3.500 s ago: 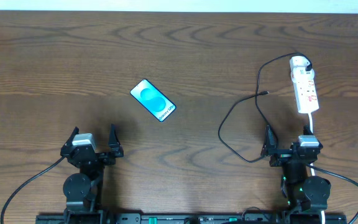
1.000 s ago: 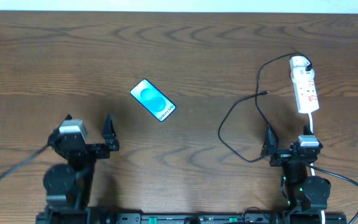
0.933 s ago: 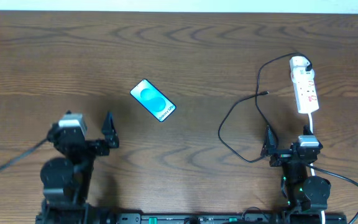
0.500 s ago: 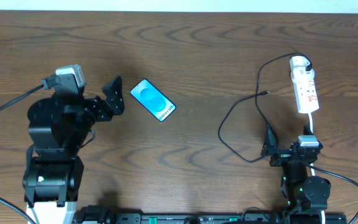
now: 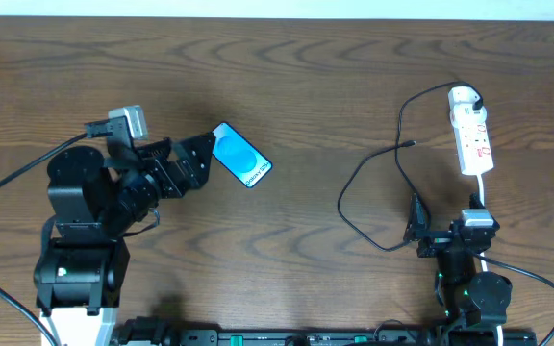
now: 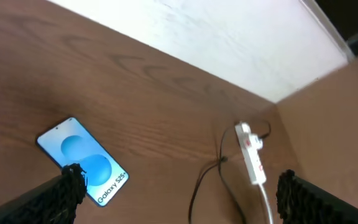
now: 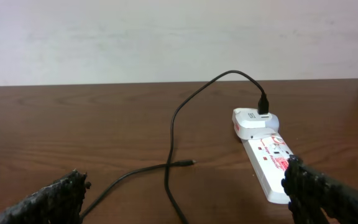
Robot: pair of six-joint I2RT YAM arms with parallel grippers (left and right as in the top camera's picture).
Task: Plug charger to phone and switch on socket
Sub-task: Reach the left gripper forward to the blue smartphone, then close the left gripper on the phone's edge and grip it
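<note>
Look at the left pincer (image 5: 190, 161): wide open, holding nothing, high above the table, still short of the phone (image 5: 243, 157). Find the phone flat on the table (image 5: 306, 77), screen lit, well apart from the charger (image 5: 354, 187) and its plug tip (image 5: 410, 144). See the right pincer (image 5: 446, 221) wide open too, empty, near the power strip (image 5: 472, 139). Could bump the phone and slide it away by coming in too low. Could yank the thin charger out of the power strip by tugging hard.
</note>
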